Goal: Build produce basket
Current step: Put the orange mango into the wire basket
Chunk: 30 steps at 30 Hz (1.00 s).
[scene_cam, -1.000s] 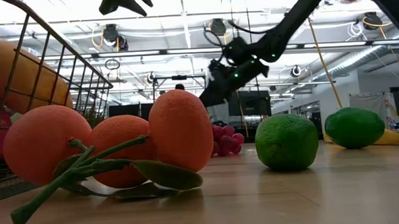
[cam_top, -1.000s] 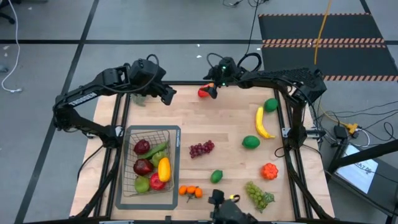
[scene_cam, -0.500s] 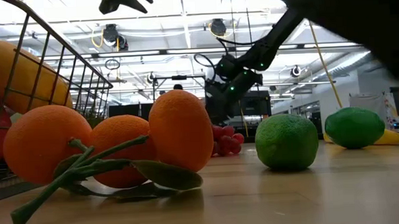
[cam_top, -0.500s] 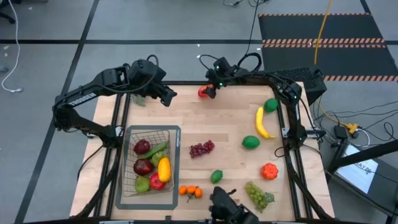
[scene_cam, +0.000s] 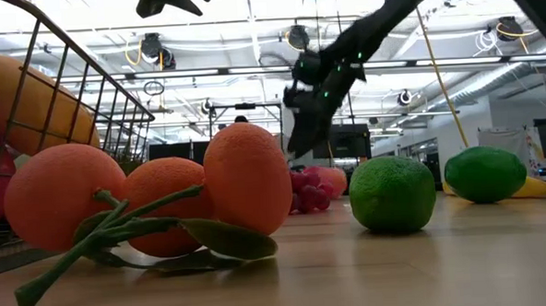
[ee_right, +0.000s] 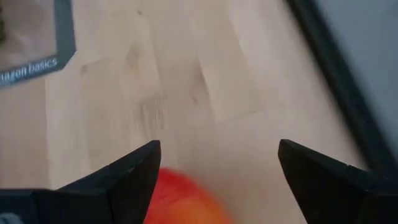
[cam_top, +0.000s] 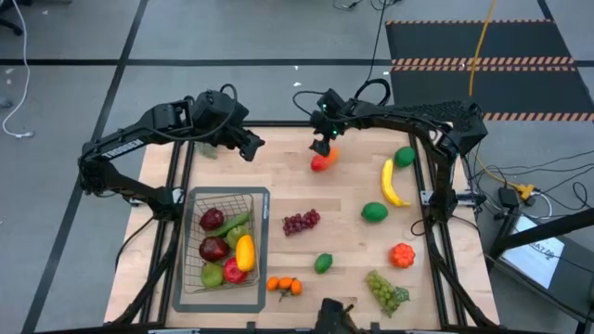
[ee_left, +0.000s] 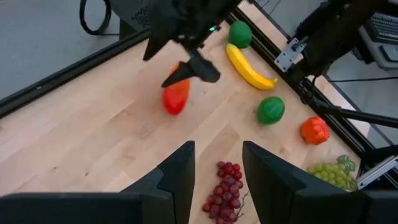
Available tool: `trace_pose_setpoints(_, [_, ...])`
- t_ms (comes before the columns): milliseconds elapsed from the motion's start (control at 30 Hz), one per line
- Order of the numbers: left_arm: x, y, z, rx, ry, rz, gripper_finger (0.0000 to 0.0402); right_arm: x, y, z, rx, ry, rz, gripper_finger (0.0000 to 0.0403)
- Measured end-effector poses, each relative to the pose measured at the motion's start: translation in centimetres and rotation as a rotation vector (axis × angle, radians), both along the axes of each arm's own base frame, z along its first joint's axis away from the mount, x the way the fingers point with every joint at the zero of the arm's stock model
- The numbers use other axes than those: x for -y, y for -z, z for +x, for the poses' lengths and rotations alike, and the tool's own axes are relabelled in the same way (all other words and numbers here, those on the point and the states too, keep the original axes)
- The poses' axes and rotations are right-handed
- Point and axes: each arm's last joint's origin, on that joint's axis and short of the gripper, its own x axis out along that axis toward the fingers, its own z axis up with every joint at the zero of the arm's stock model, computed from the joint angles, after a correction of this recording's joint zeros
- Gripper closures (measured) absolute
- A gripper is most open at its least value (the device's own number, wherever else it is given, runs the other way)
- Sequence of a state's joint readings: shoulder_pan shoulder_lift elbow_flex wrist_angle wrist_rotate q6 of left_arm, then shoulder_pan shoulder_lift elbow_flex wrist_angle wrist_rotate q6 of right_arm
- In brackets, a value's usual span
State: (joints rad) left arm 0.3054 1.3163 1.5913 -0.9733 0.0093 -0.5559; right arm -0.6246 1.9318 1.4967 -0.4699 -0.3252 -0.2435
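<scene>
at the near edge of the wooden surface, a cluster of oranges is lying just beside the wire basket, with a lime a little further in and green grapes off toward the right corner. the basket is sitting on a grey mat on the left side and is holding red apples, a green pear, a yellow mango and a cucumber. a bumpy orange fruit is lying near the right rail. toward the middle, purple grapes are lying apart from the basket, and a round green fruit is resting to their right. further back on the right, a banana is lying beside another green fruit. near the far edge, a red and orange mango is sitting on the surface, and the right hand is hanging over it with its fingers spread wide, grasping nothing. the left hand is hovering at the far left, above the surface; its fingers are standing a narrow gap apart and are gripping nothing.
</scene>
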Motion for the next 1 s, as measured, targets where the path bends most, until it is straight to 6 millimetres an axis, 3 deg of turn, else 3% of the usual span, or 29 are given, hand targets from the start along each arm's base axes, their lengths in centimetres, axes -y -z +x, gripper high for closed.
trace_pose_setpoints(133, [0.0, 0.0, 0.0, 0.000, 0.000, 0.001, 0.0268, -1.9, -2.0, -0.6, -0.038, -0.144, -0.078, 0.0063])
trace_pose_setpoints(367, [0.0, 0.0, 0.0, 0.000, 0.003, 0.004, 0.0268, -4.5, -1.2, -2.2, -0.254, -0.414, -0.035, 0.0038])
trace_pose_setpoints(567, [0.0, 0.0, 0.0, 0.000, 0.003, 0.004, 0.0268, -5.5, 1.0, -2.7, -0.312, -0.587, -0.106, 0.0039])
trace_pose_setpoints(767, [0.0, 0.0, 0.0, 0.001, 0.000, 0.001, 0.0268, -5.4, 4.2, -2.4, -0.320, -0.580, -0.221, 0.0039])
trace_pose_setpoints(1000, [0.0, 0.0, 0.0, 0.008, -0.004, -0.018, 0.0268, -6.0, 5.9, -1.4, -0.322, -0.605, -0.225, 0.0051])
